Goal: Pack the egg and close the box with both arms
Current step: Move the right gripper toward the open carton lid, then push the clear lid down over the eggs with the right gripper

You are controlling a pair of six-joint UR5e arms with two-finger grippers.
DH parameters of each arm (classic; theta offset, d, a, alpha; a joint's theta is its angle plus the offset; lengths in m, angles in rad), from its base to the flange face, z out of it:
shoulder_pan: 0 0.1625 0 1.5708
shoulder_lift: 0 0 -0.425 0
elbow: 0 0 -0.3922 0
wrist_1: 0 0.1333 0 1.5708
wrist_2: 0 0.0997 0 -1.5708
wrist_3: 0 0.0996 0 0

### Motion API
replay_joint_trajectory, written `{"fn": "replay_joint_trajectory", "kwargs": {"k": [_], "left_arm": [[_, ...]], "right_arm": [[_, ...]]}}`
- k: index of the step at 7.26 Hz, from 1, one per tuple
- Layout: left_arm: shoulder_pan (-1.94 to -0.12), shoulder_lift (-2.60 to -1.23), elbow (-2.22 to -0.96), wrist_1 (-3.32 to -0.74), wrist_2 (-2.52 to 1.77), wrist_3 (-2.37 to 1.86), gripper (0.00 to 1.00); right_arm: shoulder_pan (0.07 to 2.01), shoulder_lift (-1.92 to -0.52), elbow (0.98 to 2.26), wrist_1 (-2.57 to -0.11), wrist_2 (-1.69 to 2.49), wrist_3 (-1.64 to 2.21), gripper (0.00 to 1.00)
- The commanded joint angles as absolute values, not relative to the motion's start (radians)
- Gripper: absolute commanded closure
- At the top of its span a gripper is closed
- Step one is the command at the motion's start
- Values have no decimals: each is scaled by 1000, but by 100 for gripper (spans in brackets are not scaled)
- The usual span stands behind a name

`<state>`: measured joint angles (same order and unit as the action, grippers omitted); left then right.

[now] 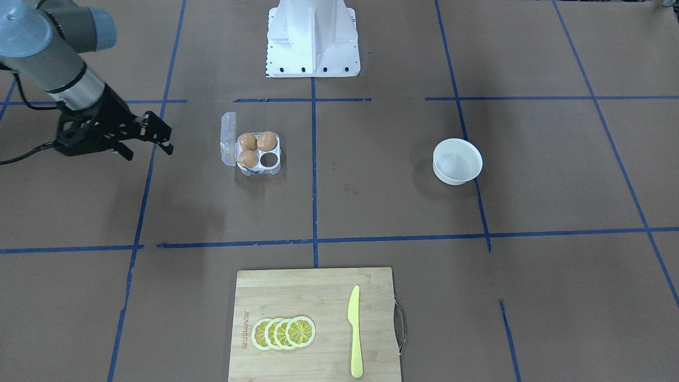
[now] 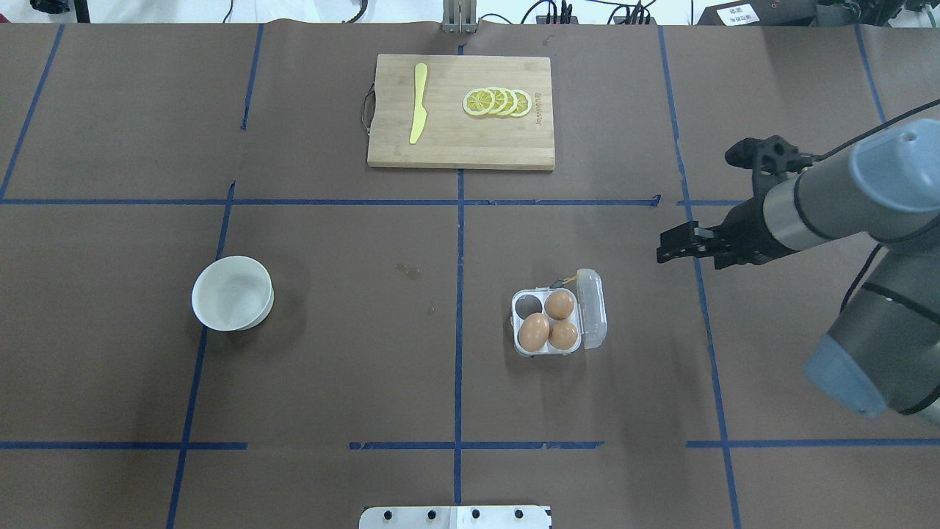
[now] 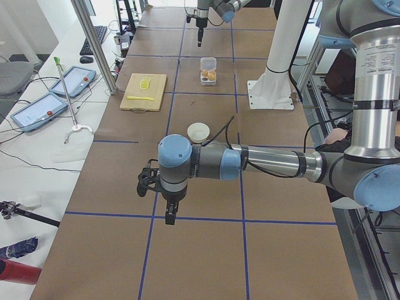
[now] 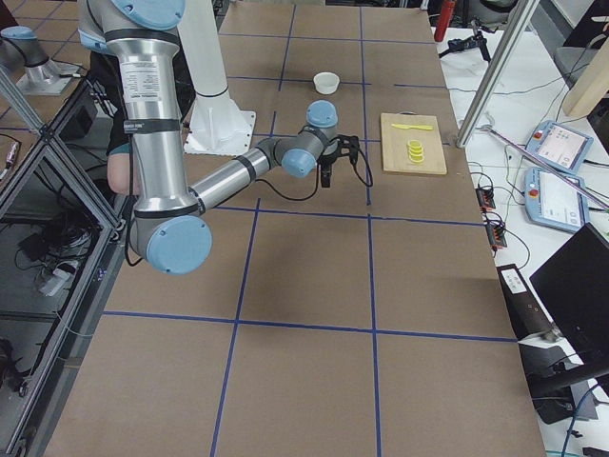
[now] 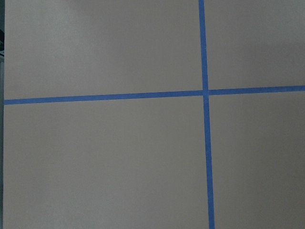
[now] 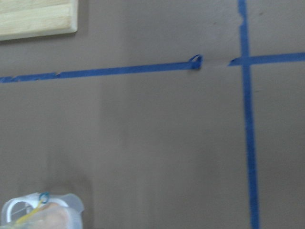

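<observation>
The clear four-cell egg box [image 1: 275, 167] lies open on the table, its lid [image 1: 228, 139] folded out flat to one side. Three orange-brown eggs [image 1: 248, 141] fill three cells; the fourth cell [image 1: 269, 159] is empty. The box also shows in the overhead view [image 2: 520, 342] and at the right wrist view's bottom left corner [image 6: 40, 212]. My right gripper [image 1: 150, 153] hovers apart from the box on the lid's side, its jaws apart and empty. It also shows overhead [image 2: 672, 248]. My left gripper [image 3: 167, 215] shows only in the exterior left view; it is empty, but I cannot tell whether its jaws are open or closed.
A white bowl [image 1: 457, 161] stands on the box's other side and looks empty. A wooden cutting board [image 1: 313, 323] with lemon slices [image 1: 284, 332] and a yellow knife [image 1: 354, 331] lies at the operators' edge. The white pedestal [image 1: 313, 37] stands at the robot's side.
</observation>
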<state>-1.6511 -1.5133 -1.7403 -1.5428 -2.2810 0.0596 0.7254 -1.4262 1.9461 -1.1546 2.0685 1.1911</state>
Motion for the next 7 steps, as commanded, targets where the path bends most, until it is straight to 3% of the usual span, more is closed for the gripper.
{"fn": "replay_joint_trajectory", "kwargs": {"k": [1,3,5,7], "left_arm": [[-1651,-1522,-1738,-1543,-2281,58,0],[-1651,-1523,-1738,-1543,-2281,58,0],[-1649,-1525,-1736,-1543,-2281,60,0],[-1649,-1525,-1736,-1543,-2281,60,0]], "right_arm": [[535,-1312,1950,-1161,1885,1351,0],[499,-1206,1945,-1167,1850,1413,0],[523,-1203,1954,-1205,1859,1411,0],[569,-1171,1959,-1465,1867,1379,0]]}}
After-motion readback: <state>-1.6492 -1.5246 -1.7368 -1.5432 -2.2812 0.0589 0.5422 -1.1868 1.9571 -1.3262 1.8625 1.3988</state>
